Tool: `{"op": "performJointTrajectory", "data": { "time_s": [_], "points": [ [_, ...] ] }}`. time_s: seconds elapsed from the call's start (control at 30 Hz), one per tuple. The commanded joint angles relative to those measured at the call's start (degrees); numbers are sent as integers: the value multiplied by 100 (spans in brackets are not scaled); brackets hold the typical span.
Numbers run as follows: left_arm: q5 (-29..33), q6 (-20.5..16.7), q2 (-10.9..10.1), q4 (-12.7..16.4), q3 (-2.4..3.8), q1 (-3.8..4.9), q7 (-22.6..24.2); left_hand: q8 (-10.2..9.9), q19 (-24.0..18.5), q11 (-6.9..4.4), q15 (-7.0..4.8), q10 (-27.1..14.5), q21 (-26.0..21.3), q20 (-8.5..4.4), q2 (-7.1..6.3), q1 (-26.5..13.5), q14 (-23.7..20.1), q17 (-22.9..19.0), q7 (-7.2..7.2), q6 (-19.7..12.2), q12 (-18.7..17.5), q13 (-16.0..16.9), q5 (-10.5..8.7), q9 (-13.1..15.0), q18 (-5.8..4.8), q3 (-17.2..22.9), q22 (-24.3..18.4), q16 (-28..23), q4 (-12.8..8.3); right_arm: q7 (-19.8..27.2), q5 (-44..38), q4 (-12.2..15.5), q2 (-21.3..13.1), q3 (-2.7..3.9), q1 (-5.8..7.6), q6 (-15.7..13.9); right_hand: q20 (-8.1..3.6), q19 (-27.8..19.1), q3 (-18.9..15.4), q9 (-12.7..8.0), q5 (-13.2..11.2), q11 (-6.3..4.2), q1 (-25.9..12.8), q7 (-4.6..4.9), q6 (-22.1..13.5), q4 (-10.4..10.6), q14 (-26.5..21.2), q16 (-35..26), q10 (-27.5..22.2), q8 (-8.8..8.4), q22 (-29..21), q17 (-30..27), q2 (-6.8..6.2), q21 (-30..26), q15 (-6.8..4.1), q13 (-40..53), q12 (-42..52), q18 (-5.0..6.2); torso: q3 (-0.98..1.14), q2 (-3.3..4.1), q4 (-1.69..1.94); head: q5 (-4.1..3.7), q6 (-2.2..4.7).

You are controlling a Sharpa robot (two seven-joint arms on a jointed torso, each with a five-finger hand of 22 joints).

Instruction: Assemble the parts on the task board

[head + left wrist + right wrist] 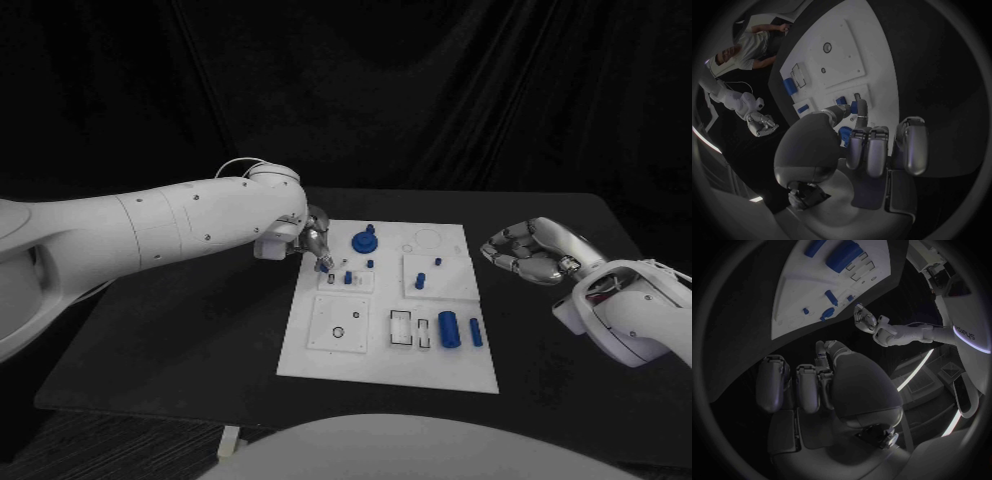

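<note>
The white task board (379, 350) lies in the middle of the black table. On it are a round blue knob (365, 240), short blue pegs (420, 281) and a thick blue cylinder (450, 329) beside a slim one (476, 332). My left hand (315, 245) hangs over the board's far left corner, fingers pointing down. In the left wrist view its thumb and a finger (859, 107) pinch a small blue part (852, 106) just above the board (842, 55). My right hand (531, 250) hovers off the board's right edge, fingers curled in on nothing.
Rectangular slots (400, 326) and a round hole (339, 332) sit in the board's near half. Bare black table (188, 340) runs along both sides of the board. A black curtain closes off the back.
</note>
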Motion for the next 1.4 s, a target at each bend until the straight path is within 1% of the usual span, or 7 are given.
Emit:
{"op": "performJointTrajectory", "data": {
  "time_s": [0.03,0.33,0.5,0.6,0.93,1.23,1.4],
  "points": [
    [43,312,95,-114,6,19,-6,-40,-46,2,1,608,-38,-8,17,-42,605,1510,1,-47,20,1508,-47,5,67,207,1133,15,-173,-81,-10,-2,13,3,-11,37,-34,90,50,7,20,-25,-47,25,14,-3,457,-36,610,-19,1076,950,5,-31,-39,1496,7,4,0,-7,3,14,-1],
    [43,287,344,-409,6,-6,59,-54,-47,5,3,608,-40,-6,38,-51,605,1510,8,-60,20,1508,-71,5,67,218,1133,15,-181,-70,-10,-3,25,3,-12,34,-34,90,50,7,20,-25,-47,25,14,-3,457,-36,610,-19,1076,950,5,-31,-39,1496,7,4,-2,3,4,31,-1],
    [43,278,411,-482,6,-31,86,-62,-47,7,4,608,-40,-5,48,-56,605,1510,11,-68,20,1508,-80,5,67,222,1133,15,-184,-69,-10,3,21,3,-12,34,-34,90,50,7,20,-25,-47,25,14,-3,457,-36,610,-19,1076,950,5,-31,-39,1496,7,4,-2,-3,2,33,-1],
    [43,263,428,-504,6,-52,99,-101,-48,20,16,608,-41,6,88,-124,605,1510,18,-76,20,1508,-265,6,66,201,1133,15,-206,-68,-10,4,19,3,-12,33,-34,90,50,7,20,-25,-47,25,14,-3,457,-36,610,-19,1076,950,5,-31,-39,1496,7,4,0,-5,4,22,-1],
    [43,272,447,-532,5,-131,119,-108,-52,20,17,608,-47,7,94,-130,605,1510,19,-78,20,1508,-283,5,68,200,1131,15,-210,-69,-10,9,17,3,-12,35,-34,90,50,7,20,-25,-47,25,14,-3,457,-36,610,-19,1076,950,5,-31,-39,1496,7,4,-2,-6,5,29,-1],
    [43,272,436,-538,5,-160,120,-115,-55,20,18,608,-51,8,97,-128,605,1510,18,-84,20,1508,-291,4,69,202,1130,15,-218,-70,-10,9,23,3,-12,39,-34,90,50,7,20,-25,-47,25,14,-3,457,-36,610,-19,1076,950,5,-31,-39,1496,7,4,-1,-7,4,46,-1],
    [43,272,432,-534,5,-189,123,-115,-55,20,18,608,-51,8,97,-128,605,1510,18,-84,20,1508,-291,4,69,202,1130,15,-218,-68,-10,9,26,3,-12,41,-34,88,64,8,22,-26,-49,25,14,-11,458,-36,610,-17,1073,951,10,-39,-39,1496,7,6,0,-8,4,38,-1]
  ]
}}
